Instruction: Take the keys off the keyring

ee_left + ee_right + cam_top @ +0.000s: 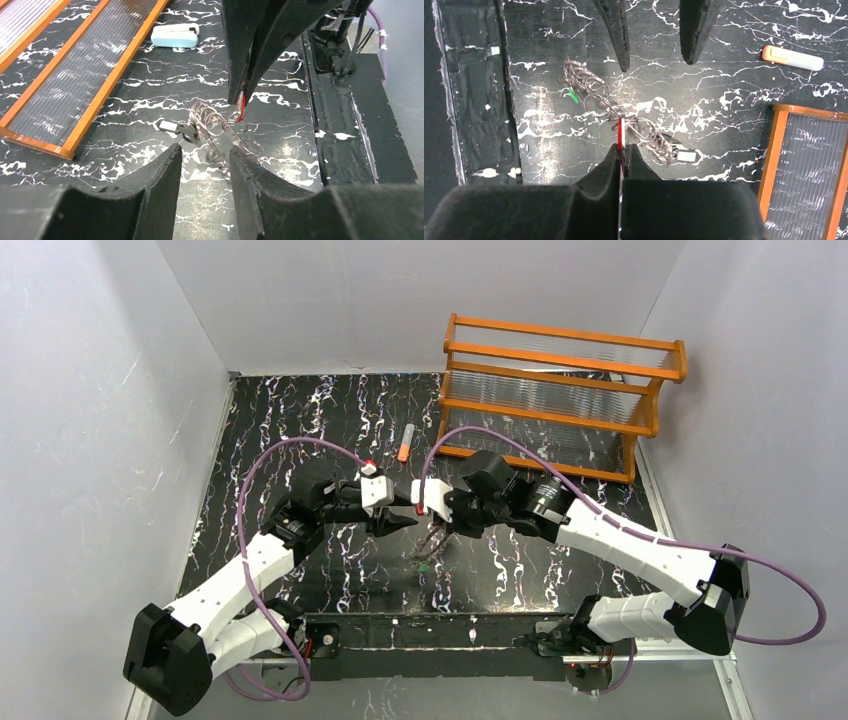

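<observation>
The keyring (596, 95) is a bunch of linked grey metal rings hanging from my right gripper above the black marbled table, also seen in the top view (432, 543). My right gripper (621, 146) is shut on the red key (621, 131), which still hangs in the rings (215, 120). The green key (572, 95) is at one end and the dark-and-white key (686, 156) at the other. My left gripper (202, 150) is open, high over the table, with the ring bunch just ahead of its fingertips (167, 165). In the right wrist view its two fingers (619, 35) point down at the rings.
An orange wooden rack (560, 390) stands at the back right. An orange-and-white tube (405, 443) lies to the left of it, and a pale blue-white clip (175, 36) lies on the table. A black taped strip (474, 100) runs along the near edge.
</observation>
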`<state>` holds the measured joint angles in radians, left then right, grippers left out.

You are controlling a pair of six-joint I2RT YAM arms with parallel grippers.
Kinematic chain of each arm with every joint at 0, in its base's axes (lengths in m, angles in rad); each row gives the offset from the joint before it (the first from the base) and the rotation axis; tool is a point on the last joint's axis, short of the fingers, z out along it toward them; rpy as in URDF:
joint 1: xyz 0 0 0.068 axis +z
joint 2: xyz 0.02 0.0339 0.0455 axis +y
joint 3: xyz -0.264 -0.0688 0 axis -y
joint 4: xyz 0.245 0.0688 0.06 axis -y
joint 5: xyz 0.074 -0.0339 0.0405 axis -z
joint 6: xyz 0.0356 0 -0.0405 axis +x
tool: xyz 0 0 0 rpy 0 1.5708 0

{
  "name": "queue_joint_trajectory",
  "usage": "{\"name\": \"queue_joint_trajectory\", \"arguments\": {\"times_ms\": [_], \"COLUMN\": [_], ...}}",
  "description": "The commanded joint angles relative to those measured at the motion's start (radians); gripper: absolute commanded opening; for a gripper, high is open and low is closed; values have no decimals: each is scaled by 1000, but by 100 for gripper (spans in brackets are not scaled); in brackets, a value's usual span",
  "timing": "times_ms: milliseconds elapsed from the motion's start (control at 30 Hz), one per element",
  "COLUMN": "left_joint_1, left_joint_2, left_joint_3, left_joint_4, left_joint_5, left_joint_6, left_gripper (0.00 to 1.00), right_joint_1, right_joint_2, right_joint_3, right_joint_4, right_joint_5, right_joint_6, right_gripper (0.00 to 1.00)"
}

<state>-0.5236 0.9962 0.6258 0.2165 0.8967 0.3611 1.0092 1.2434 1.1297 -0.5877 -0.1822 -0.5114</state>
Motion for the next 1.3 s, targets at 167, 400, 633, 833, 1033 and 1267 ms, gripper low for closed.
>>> {"name": "queue_joint_trajectory", "arguments": {"times_ms": [167, 400, 633, 833, 1033, 1267], "left_joint_1": [-51, -87, -110, -114, -116, -128], "left_joint_2": [0, 25, 17, -2, -24, -25], "left_joint_3": [-44, -42, -55, -49, -49, -57], "left_joint_4": [99, 65, 61, 25, -7, 23], "left_joint_5": [134, 81, 33, -17, -59, -84], "left_joint_6": [-35, -13, -5, 1, 5, -90], "left_gripper": [39, 39, 40, 40, 40, 40], "right_joint_1": [32, 56, 57, 56, 56, 57], "right_joint_2": [-46, -53, -42, -31, -46, -37], "right_joint_3": [29, 6, 25, 45, 23, 39], "right_joint_4": [3, 14, 3, -16, -10, -14], "right_joint_5": [-29, -11, -7, 19, 39, 74], "right_joint_6": [-162, -183, -152, -84, -49, 24], "right_gripper": [1, 1, 1, 1, 1, 1]}}
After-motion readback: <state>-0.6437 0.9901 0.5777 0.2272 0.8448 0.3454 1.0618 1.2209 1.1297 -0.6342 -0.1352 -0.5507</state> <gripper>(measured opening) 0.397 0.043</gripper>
